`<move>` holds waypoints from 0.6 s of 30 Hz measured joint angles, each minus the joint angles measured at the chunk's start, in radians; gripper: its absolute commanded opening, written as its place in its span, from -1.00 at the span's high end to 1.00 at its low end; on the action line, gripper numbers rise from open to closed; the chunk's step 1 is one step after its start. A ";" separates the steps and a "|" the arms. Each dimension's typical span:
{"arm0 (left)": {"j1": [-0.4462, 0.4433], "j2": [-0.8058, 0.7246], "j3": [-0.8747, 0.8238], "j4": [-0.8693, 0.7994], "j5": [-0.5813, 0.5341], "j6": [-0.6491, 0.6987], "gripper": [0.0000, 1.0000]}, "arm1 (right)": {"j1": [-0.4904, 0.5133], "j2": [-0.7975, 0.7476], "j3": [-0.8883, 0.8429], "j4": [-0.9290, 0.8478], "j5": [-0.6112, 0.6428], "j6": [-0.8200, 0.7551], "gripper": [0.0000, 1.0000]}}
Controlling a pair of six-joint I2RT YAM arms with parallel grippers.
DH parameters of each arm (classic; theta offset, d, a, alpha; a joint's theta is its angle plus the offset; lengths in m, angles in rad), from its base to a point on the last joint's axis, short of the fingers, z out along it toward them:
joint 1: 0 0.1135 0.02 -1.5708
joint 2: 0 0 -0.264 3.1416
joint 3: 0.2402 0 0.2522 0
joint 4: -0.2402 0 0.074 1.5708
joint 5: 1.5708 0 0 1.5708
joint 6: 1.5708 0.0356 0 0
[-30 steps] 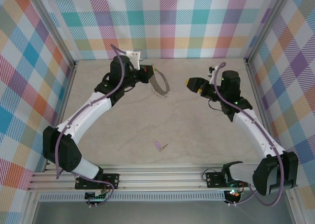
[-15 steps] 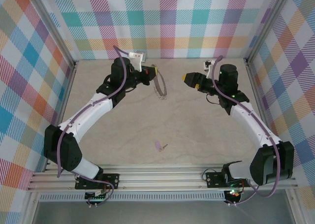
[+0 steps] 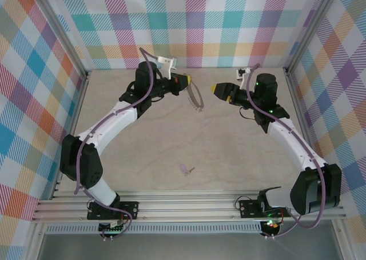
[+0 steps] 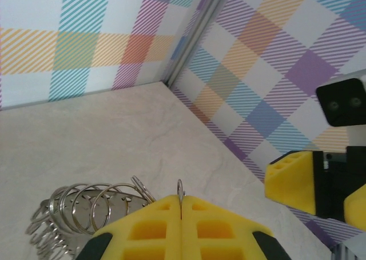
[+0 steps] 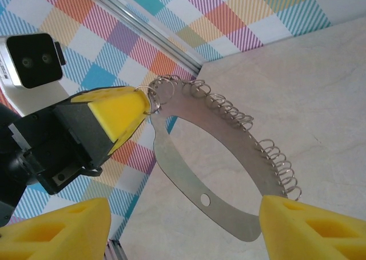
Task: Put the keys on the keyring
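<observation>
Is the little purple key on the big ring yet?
Not yet, it's off. The key lies flat on the table near the arms' bases, far from the keyring, which the left gripper holds at the far end.

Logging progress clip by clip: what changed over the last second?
The left gripper, shut on the keyring, carried it back and rightward toward the right gripper, which edged left to meet it, open and short of the hoop. The key stayed on the table, untouched.
</observation>
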 measured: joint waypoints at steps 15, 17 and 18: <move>0.003 0.072 0.095 0.063 0.200 -0.047 1.00 | 0.000 0.068 0.052 0.074 -0.036 0.003 -0.29; 0.005 0.072 0.095 0.074 0.221 -0.056 1.00 | 0.000 0.068 0.052 0.101 -0.047 0.003 -0.29; 0.006 0.072 0.096 0.080 0.234 -0.060 1.00 | 0.000 0.068 0.052 0.115 -0.053 0.003 -0.28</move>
